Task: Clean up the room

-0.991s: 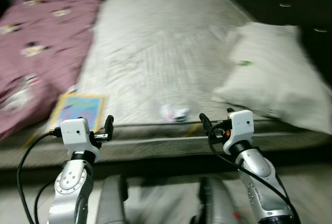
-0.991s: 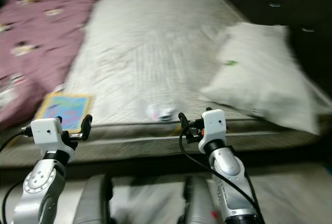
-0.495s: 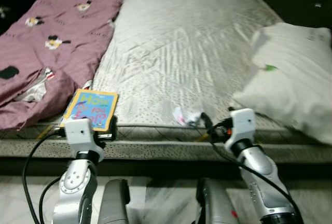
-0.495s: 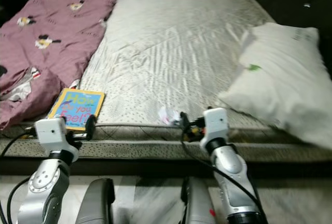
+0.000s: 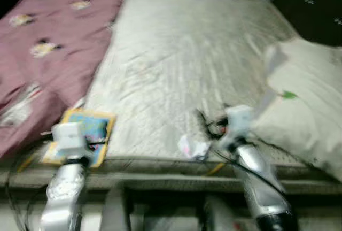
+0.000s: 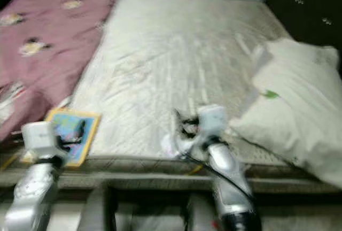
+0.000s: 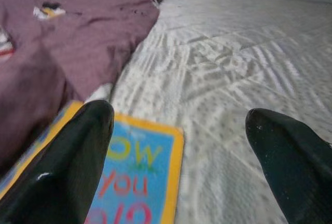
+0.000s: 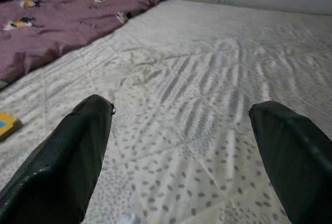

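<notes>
A yellow-edged blue children's book [image 5: 100,125] lies at the front left edge of the pale mattress [image 5: 176,54]. My left gripper [image 5: 91,143] is just above the book [image 7: 140,182], fingers open, nothing between them. A crumpled white and pink wrapper [image 5: 192,146] lies near the front edge, mid-bed. My right gripper [image 5: 206,124] hovers over the mattress near the wrapper. It is open and empty in the right wrist view [image 8: 181,110]. The head views are blurred.
A maroon blanket [image 5: 43,44] with small prints is bunched along the bed's left side. A large white pillow [image 5: 304,108] lies at the right, close to my right arm. Dark furniture [image 5: 315,1] stands beyond the bed at the right.
The view has moved closer to the bed and blurred. Both arms have reached forward over the mattress: the left onto the book, the right near the wrapper.
</notes>
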`<state>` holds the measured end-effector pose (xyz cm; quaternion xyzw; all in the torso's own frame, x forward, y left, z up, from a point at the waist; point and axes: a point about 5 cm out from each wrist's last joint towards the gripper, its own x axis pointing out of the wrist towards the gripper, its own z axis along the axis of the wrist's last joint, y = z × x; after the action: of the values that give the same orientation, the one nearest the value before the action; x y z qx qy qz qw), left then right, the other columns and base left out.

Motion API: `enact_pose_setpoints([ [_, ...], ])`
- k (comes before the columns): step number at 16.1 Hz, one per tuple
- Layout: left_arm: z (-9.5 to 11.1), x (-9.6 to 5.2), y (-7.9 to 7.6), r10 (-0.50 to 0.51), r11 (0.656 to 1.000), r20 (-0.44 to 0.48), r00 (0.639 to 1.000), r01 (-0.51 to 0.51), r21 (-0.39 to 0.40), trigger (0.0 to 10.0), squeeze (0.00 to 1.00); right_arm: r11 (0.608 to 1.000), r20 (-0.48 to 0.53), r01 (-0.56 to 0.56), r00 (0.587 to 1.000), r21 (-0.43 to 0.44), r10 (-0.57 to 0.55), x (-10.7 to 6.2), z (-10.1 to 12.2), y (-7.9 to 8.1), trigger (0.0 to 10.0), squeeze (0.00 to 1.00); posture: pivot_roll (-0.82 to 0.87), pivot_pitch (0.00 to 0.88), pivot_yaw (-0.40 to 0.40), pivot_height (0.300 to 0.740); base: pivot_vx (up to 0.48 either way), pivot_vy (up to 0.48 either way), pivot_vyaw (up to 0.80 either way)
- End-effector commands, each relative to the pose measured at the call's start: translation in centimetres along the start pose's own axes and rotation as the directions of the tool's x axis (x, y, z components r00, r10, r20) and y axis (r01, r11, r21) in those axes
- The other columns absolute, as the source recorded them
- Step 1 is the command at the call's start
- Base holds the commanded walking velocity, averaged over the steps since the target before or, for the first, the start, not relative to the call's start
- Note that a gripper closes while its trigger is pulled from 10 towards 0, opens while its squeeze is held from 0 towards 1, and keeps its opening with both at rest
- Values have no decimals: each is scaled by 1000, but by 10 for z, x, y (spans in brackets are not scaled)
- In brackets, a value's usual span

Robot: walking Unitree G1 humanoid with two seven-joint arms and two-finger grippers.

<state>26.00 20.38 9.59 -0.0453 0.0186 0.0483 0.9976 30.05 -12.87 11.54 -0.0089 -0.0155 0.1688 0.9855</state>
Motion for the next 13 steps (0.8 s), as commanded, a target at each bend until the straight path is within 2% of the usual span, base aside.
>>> enact_pose_setpoints([
  [1, -3, 1, -15, -46, 999, -12, 999, 46, -20, 10000, 0, 998, -61, 59, 996, -16, -60, -13, -13, -19, 10000, 0, 39, 64, -21, 540, 0, 0, 0],
  [2, -3, 1, -15, -44, 999, -13, 999, 44, -19, 10000, 0, 998, -61, 56, 997, -15, -57, -13, -14, -19, 10000, 0, 39, 64, -21, 540, 0, 0, 0],
  [4, -3, 0, -15, -42, 999, -17, 999, 42, -17, 10000, 0, 998, -66, 56, 996, -14, -57, -12, -14, -19, 10000, 0, 42, 69, -20, 540, 0, 0, 641],
  [8, -8, 0, -12, -29, 1000, -63, 998, 29, -2, 10000, 0, 996, -136, 70, 988, -50, -76, -13, -22, -29, 10000, 0, 41, 72, -18, 540, 0, 0, 0],
  [12, -12, -9, -2, 13, 999, -108, 994, -8, 50, 10000, 0, 994, -302, -88, 951, -66, 65, -19, -37, -28, 10000, 0, 46, 83, -17, 540, 0, 0, 0],
  [13, -11, -16, 1, 16, 998, -110, 994, -10, 58, 10000, 0, 988, -342, -142, 933, -56, 115, -20, -40, -25, 10000, 0, 60, 89, -16, 540, 0, 0, 0],
])
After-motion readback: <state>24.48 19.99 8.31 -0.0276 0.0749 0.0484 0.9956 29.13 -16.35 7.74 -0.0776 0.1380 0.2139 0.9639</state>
